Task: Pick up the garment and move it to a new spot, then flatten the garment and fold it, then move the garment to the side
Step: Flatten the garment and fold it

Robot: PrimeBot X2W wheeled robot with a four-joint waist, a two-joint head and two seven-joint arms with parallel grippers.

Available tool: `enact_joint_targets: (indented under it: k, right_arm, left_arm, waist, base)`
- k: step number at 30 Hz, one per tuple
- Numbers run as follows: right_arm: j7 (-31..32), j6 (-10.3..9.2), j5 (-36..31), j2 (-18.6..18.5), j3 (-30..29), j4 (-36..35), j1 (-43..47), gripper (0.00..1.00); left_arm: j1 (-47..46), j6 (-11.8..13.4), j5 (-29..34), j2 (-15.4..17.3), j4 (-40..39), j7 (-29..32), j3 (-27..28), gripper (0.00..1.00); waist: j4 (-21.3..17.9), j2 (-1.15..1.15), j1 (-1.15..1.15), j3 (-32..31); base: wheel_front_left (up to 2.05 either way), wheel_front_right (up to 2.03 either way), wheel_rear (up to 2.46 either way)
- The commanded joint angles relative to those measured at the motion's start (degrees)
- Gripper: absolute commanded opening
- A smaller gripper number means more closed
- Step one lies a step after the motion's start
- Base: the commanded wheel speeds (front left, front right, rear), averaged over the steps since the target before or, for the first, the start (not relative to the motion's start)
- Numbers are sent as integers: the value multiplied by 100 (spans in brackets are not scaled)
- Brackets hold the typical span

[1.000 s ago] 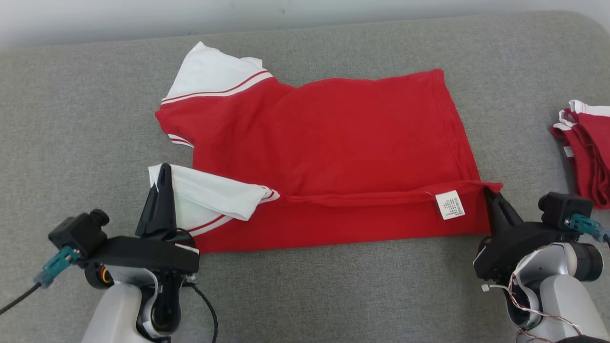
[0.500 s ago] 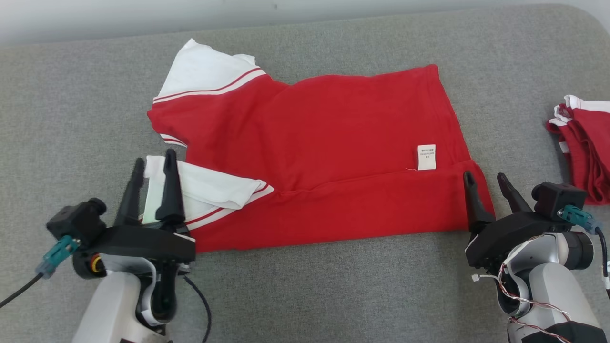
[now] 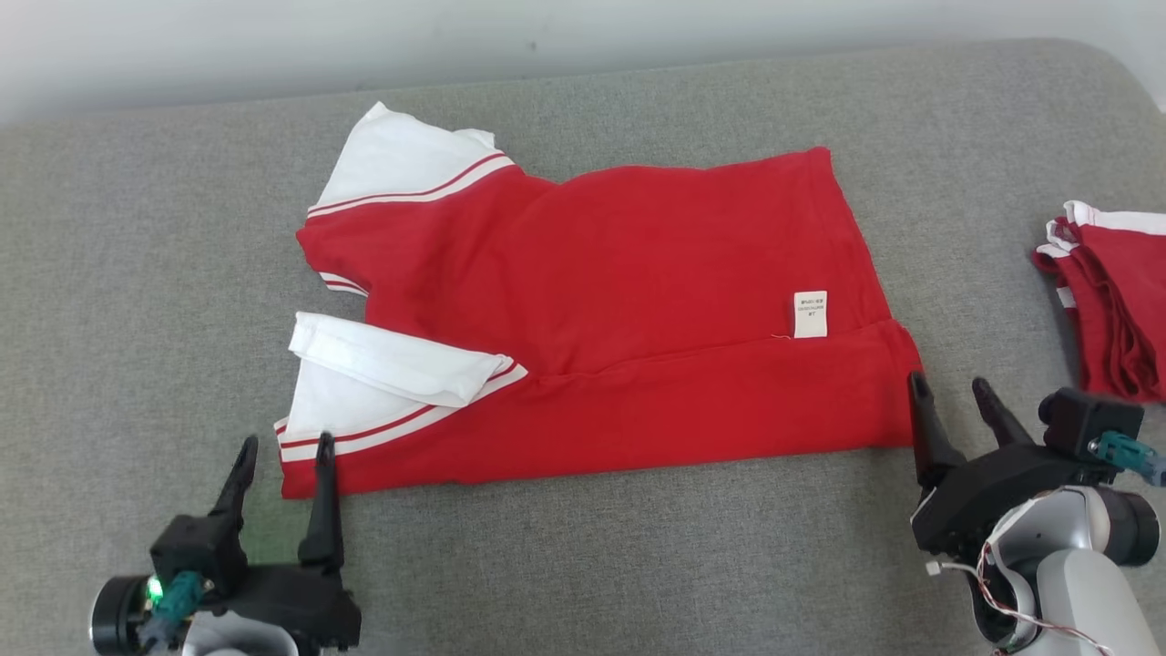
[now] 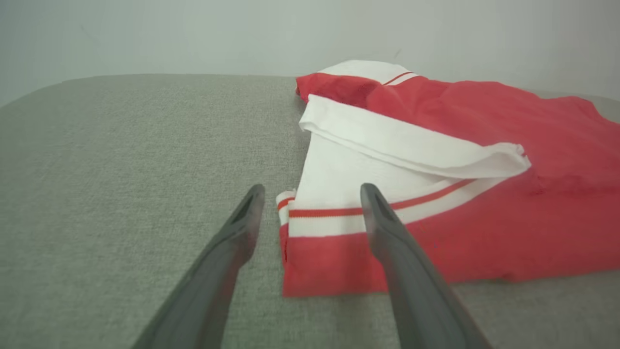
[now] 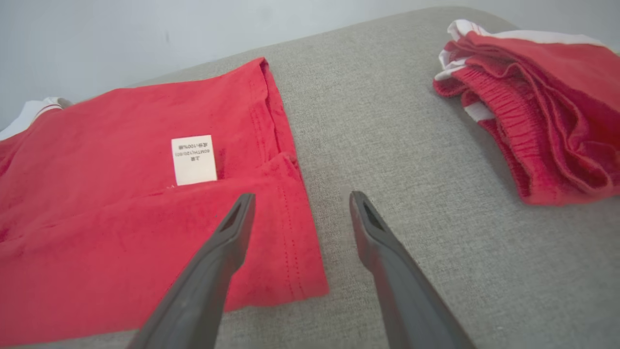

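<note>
The garment (image 3: 619, 282) is a red shirt with white sleeves, lying flat on the grey cushion with its near long edge folded up over the body; a white label (image 3: 810, 314) faces up. My left gripper (image 3: 284, 446) stands open just short of the garment's near left corner (image 4: 329, 261), holding nothing. My right gripper (image 3: 952, 383) is open too, at the near right corner (image 5: 300, 271), one finger (image 5: 232, 232) over the hem and the other over bare cushion. The near white sleeve (image 4: 411, 150) is doubled over itself.
A second red and white garment (image 3: 1116, 292) lies folded at the right edge, also in the right wrist view (image 5: 537, 111). The grey cushion (image 3: 146, 273) has bare room on the left and along the front. A pale wall runs behind.
Both grippers opened and let go of the folded edge, which now lies on the shirt's body. Both have drawn back toward me, the left one farther.
</note>
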Motion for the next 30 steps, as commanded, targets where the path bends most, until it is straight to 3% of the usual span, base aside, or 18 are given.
enact_joint_targets:
  k: [1,14,20,21,22,23,24,30]
  right_arm:
    - [72,-15,-62,26,-36,2,89,100]
    - [630,-15,-526,99,-123,392,-122,100]
    - [857,-15,-554,106,-34,678,-246,100]
    - [897,-15,-508,112,19,757,-258,100]
    - [897,-15,-490,113,37,784,-267,74]
    - [898,-14,-476,114,57,812,-279,12]
    - [893,-14,-462,115,85,836,-293,0]
    - [724,-15,-212,102,90,806,-294,0]
  left_arm:
    - [82,51,81,39,55,49,-43,100]
    - [-103,342,144,-30,462,571,-212,100]
    - [-188,251,34,-82,564,897,-307,100]
    - [-231,200,-21,-92,603,959,-326,58]
    - [-244,183,-51,-100,623,986,-342,42]
    - [-249,147,-64,-103,630,1013,-353,0]
    - [-251,117,-94,-103,658,1043,-361,0]
    - [-134,16,-232,-80,617,1031,-322,0]
  waist:
    - [-1,0,1,-21]
    - [5,0,1,59]
    - [38,0,1,99]
    - [49,0,1,108]
    - [55,0,1,109]
    - [60,0,1,109]
    - [63,0,1,107]
    - [59,0,1,4]
  base:
    - [0,0,0]
    - [0,0,0]
    - [0,0,0]
    - [0,0,0]
    - [0,0,0]
    - [0,0,0]
    - [0,0,0]
    - [0,0,0]
